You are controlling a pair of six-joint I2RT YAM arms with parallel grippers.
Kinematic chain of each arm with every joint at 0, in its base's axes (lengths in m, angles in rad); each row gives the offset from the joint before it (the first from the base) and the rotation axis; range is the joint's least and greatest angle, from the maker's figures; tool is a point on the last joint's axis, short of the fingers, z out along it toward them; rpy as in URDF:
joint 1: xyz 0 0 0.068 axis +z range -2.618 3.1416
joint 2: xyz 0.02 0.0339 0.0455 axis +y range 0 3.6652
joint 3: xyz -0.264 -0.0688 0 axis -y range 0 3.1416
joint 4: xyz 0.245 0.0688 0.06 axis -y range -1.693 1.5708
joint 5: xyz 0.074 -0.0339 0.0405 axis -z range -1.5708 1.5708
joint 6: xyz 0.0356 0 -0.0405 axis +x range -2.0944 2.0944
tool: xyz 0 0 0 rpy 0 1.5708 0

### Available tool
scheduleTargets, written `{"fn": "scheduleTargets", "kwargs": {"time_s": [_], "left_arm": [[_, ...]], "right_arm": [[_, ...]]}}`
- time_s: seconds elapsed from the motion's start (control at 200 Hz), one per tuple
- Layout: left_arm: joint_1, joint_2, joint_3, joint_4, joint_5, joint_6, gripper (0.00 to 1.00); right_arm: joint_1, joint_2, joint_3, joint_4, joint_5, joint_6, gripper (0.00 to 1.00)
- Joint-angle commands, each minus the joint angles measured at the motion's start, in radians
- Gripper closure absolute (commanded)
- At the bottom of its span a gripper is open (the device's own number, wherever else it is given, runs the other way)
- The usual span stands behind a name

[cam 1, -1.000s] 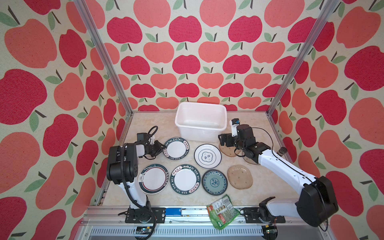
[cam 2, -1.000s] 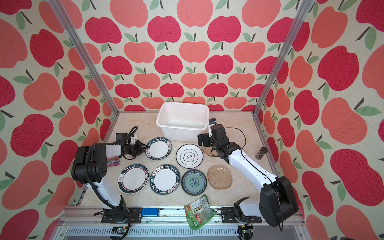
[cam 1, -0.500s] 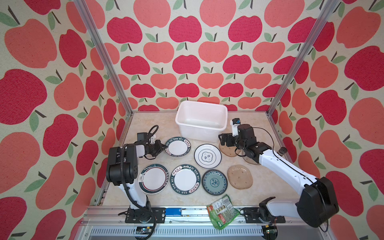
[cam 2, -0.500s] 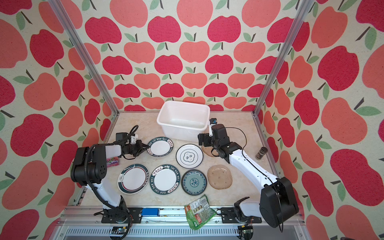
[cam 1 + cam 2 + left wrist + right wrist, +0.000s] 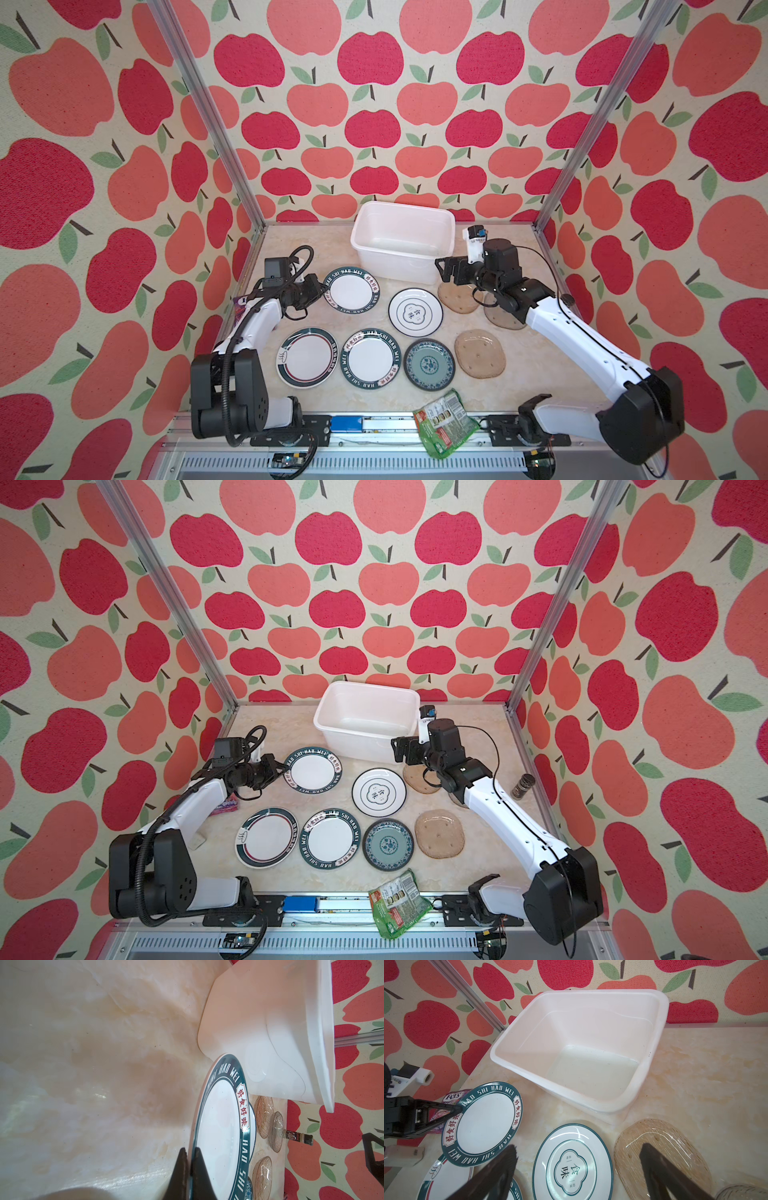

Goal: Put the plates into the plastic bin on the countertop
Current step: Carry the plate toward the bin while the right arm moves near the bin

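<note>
Left hand [image 5: 190, 1151] is pinched tight on the rim of the lettered plate [image 5: 352, 289], one finger each side of the rim, at the edge away from the bin. Right hand [image 5: 578, 1148] hangs spread wide, holding nothing, over the plates just in front of the bin.

Counter [image 5: 299, 241]: beige marble look, carries everything. Bin [image 5: 395, 268] sits at the back, middle, empty inside, wider than any plate. Lettered plate is just in front of the bin's left corner. Gripped side looks a bit raised; can't tell if the far edge is off the counter.

Other round ones lie flat: striped plate [image 5: 306, 357], front lettered plate [image 5: 372, 364], emblem plate [image 5: 415, 311], smaller blue-green plate [image 5: 429, 365]. Amber glass plates are to the right: one in the front row [image 5: 480, 353], two more [image 5: 459, 297] [image 5: 505, 320] partly under the right arm. None in the bin, so I'd judge the task is at its start.

Handling, my guess:
- Ceramic = stiff, fairly heavy, glazed so slick; chips if knocked on the bin lip.
- Rim is the only place to take hold w/ a plate lying flat.
- One-edge pinch lets it droop & swing, so bite deep, lift slow, lower in rather than drop.
- Glass ones prob. lighter but slicker & brittle; grab the upturned edge.

Small stuff, not for the bin: snack packet [image 5: 444, 422] at the front rail, candy bag [image 5: 226, 806] by the left arm, little bottle [image 5: 523, 786] by the right rail.
</note>
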Motion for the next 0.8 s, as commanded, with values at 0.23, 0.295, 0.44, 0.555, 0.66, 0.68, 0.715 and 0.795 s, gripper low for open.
{"fn": "scheduleTargets", "kwargs": {"time_s": [0.23, 0.295, 0.44, 0.555, 0.66, 0.68, 0.715, 0.795], "left_arm": [[-0.016, -0.268, 0.219, -0.369, -0.290, 0.022, 1.00], [-0.020, -0.270, 0.275, -0.373, -0.294, 0.021, 1.00], [-0.027, -0.244, 0.408, -0.325, -0.296, 0.018, 1.00], [-0.032, -0.161, 0.500, -0.237, -0.246, -0.011, 1.00], [-0.052, -0.037, 0.601, -0.159, -0.173, -0.052, 1.00], [-0.062, -0.010, 0.621, -0.140, -0.161, -0.057, 1.00], [-0.081, 0.041, 0.657, -0.109, -0.145, -0.064, 1.00], [-0.140, 0.170, 0.754, -0.080, -0.144, -0.056, 1.00]], "right_arm": [[-0.005, 0.013, 0.097, -0.027, -0.025, -0.002, 0.04], [-0.005, 0.016, 0.106, -0.026, -0.020, -0.004, 0.04], [-0.006, 0.006, 0.111, -0.008, 0.015, -0.027, 0.04], [-0.010, 0.010, 0.131, -0.012, 0.051, -0.058, 0.04], [-0.019, 0.024, 0.158, -0.030, 0.066, -0.064, 0.04], [-0.022, 0.024, 0.160, -0.029, 0.067, -0.064, 0.04], [-0.026, 0.024, 0.161, -0.024, 0.067, -0.064, 0.04], [-0.037, 0.024, 0.168, -0.022, 0.077, -0.060, 0.04]]}}
